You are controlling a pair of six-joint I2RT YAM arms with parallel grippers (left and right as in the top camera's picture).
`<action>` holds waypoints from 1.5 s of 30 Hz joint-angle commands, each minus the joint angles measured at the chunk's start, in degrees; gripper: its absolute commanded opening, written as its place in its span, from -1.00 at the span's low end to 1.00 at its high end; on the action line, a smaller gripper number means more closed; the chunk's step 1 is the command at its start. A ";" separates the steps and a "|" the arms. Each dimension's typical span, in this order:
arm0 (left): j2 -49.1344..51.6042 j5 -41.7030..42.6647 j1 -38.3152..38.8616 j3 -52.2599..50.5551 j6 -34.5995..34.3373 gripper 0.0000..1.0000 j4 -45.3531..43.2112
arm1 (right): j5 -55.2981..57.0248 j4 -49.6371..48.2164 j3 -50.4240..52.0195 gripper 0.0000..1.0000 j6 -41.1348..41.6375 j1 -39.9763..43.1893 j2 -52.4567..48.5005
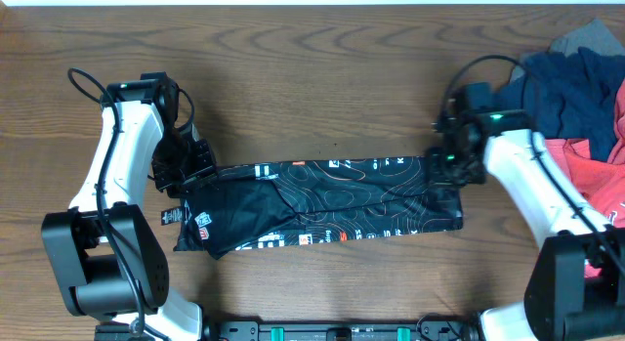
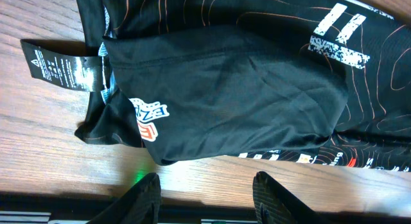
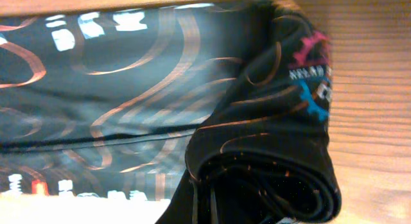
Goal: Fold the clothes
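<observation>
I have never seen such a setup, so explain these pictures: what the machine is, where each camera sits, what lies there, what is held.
Two robot arms, the left arm and the right arm, stand at a table. One picture looks down from above; the other two come from cameras on the wrists. A black jersey lies folded into a long strip between them; a pile of clothes sits beyond the right arm. The left gripper is open beside the jersey's tagged end, holding nothing. The right gripper is shut, apparently pinching the other end.
</observation>
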State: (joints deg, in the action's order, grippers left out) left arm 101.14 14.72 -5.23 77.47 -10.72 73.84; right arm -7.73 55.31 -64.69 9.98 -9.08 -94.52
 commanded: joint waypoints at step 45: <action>-1.07 0.24 -0.04 -0.13 -0.52 -0.03 0.39 | -6.67 -19.71 -0.72 0.21 0.61 -28.70 -2.99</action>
State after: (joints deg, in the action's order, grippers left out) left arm 101.14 14.85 -5.23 77.47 -10.72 73.93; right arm -18.85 35.27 -64.69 12.40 -37.95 -97.12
